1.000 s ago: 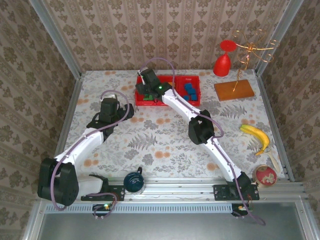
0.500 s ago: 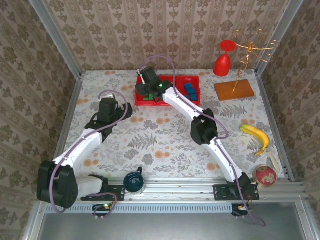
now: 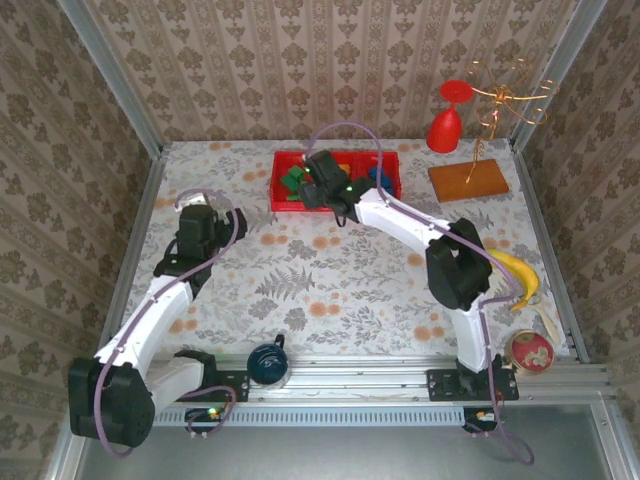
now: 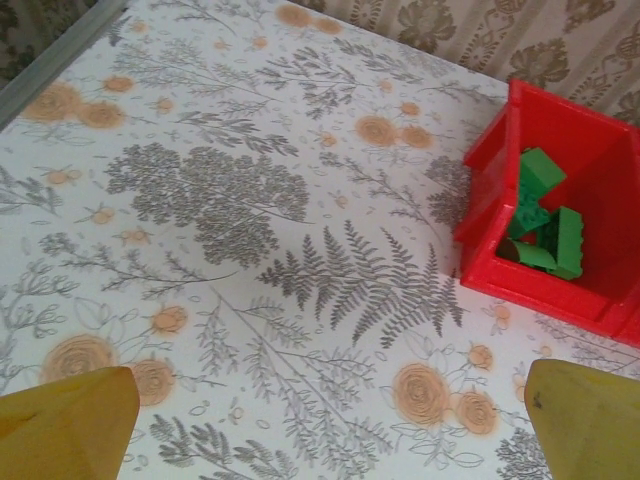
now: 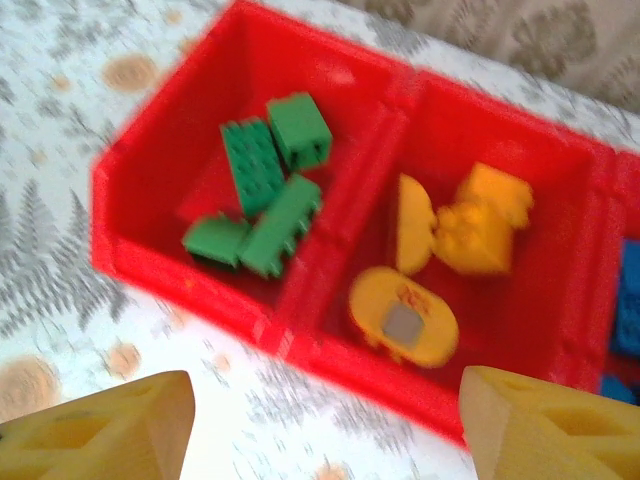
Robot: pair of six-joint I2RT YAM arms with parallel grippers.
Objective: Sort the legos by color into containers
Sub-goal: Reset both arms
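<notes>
Your right hand [image 5: 325, 425], spread and empty, hangs over the near edge of the tray [image 5: 170, 285] with the legos [image 5: 265, 195] inside by colour, way nearer than your spread left hand [image 4: 325, 420] off left.

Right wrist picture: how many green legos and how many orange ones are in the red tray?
Green legos: 4
Orange-yellow legos: 4
Total: 8
Blue legos are cut off at the picture's edge, so they are not counted.

A banana [image 3: 513, 271] lies near a round tin [image 3: 530, 351].
</notes>
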